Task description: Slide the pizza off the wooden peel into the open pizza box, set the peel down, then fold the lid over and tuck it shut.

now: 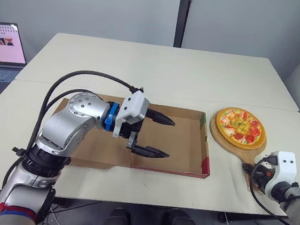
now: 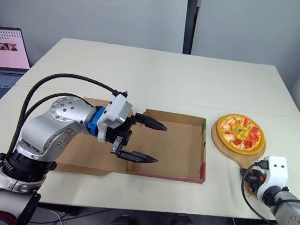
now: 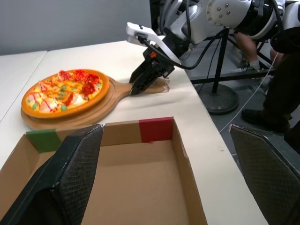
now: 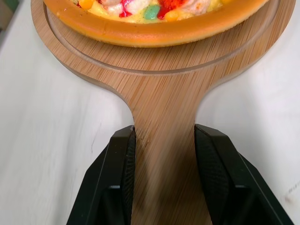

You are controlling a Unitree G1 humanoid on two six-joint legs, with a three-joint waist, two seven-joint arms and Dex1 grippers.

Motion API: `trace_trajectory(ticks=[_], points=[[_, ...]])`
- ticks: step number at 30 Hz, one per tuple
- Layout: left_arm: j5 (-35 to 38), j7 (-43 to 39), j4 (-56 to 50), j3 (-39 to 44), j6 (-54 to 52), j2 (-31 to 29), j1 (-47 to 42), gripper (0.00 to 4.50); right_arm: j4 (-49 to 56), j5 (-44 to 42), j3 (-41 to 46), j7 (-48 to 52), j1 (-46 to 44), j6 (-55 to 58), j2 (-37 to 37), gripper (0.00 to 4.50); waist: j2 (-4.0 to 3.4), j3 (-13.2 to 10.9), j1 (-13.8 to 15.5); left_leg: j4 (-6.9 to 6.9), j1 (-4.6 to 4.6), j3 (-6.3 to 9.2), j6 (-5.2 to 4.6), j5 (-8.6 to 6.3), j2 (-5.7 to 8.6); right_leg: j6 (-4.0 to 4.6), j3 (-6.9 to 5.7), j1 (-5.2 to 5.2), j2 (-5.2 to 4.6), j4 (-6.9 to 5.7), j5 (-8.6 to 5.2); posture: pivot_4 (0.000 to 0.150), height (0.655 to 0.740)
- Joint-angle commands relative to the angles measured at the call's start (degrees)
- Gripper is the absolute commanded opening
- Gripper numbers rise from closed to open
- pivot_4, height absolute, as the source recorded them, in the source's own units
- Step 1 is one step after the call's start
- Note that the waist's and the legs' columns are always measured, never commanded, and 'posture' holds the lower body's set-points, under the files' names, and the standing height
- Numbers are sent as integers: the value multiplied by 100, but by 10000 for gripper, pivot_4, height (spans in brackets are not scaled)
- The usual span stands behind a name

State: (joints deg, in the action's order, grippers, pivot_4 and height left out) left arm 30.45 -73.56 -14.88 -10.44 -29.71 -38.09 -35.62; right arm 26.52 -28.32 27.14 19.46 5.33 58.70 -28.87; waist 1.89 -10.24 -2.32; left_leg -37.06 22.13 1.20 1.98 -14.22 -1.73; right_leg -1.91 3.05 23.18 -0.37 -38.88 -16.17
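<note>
- Right pincer (image 4: 164,133), lower right of frame, pinches the peel (image 4: 164,89) by its handle. The pizza (image 1: 240,126) is on it, right of the box (image 1: 184,143).
- Left pincer (image 1: 169,140) hangs spread over the open box, mid-frame.
- I judge we're at pick-up: next I lift the peel off the desk (image 1: 160,65) and tilt it boxward.

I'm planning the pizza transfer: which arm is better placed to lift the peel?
Right: the right gripper is closed on the peel handle; the left gripper hovers open over the box.

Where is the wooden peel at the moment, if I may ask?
In the head views the wooden peel lies on the table at the robot's right, just right of the pizza box, its handle in the right gripper.
</note>
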Motion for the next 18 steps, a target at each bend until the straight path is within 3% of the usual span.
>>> trace_trajectory(ticks=[1, 11, 18], points=[[128, 25, -23, 256, -48, -89, -78, 45000, 458, -256, 514, 218, -306, -593, -193, 15873, -21, -12, 8, 1, 3, -2, 0, 0, 1, 0, 3, 4, 0, 0, 0, 1500, 7400], [119, 170, -24, 834, -160, -723, 393, 45000, 660, -482, 399, 1582, -552, -740, -1943, 15873, -33, -22, -4, 4, 19, 2, -2, -1, 1, 0, -2, 11, 0, 8, -1, 1500, 7400], [-120, 247, 87, 1264, 102, -1286, 983, 45000, 559, -761, -56, 2505, -1054, -874, -2741, 15873, -29, -28, -3, 5, 21, 6, -2, -1, -3, 0, -11, 11, 0, 12, -1, 1500, 7400]])
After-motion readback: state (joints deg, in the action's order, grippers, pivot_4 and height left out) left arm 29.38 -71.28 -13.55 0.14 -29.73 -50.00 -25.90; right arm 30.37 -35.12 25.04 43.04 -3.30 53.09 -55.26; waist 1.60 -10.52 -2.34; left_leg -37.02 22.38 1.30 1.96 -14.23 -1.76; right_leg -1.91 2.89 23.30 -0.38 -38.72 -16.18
